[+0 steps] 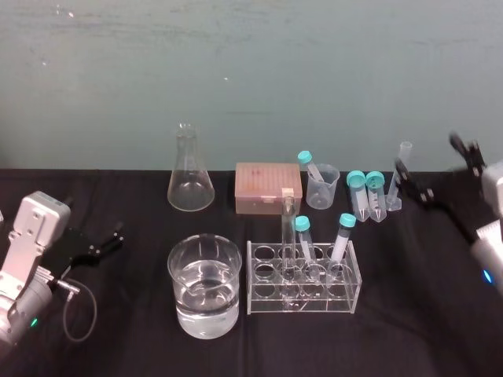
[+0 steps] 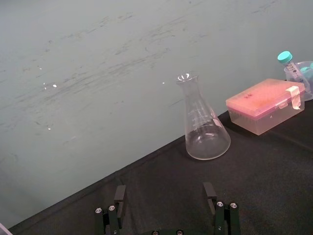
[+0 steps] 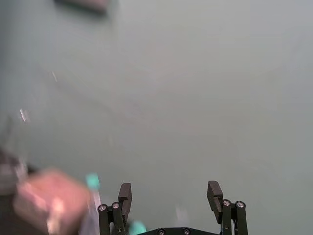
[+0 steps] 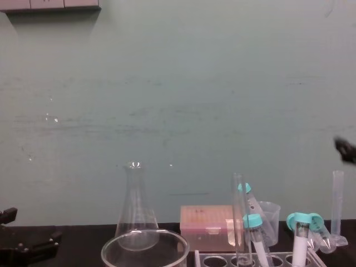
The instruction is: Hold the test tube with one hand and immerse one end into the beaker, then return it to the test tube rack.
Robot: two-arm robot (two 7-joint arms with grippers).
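Test tube (image 1: 288, 236) upright in rack (image 1: 267, 305) | capped tubes (image 1: 343, 232) beside | right gripper (image 3: 168, 190) wide | left gripper (image 2: 165, 188) wide

I work at a laboratory bench: my black-covered table (image 1: 409, 338) carries a clear conical glass flask (image 1: 190, 184), a wide water-filled glass beaker (image 1: 204, 292) and a translucent rack (image 1: 256, 275) of teal-capped tubes (image 1: 343, 236).

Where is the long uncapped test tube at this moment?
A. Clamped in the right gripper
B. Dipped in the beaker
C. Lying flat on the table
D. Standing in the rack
D: the test tube stands upright in a hole of the rack, beside the beaker, while the left gripper and right gripper are open and empty.
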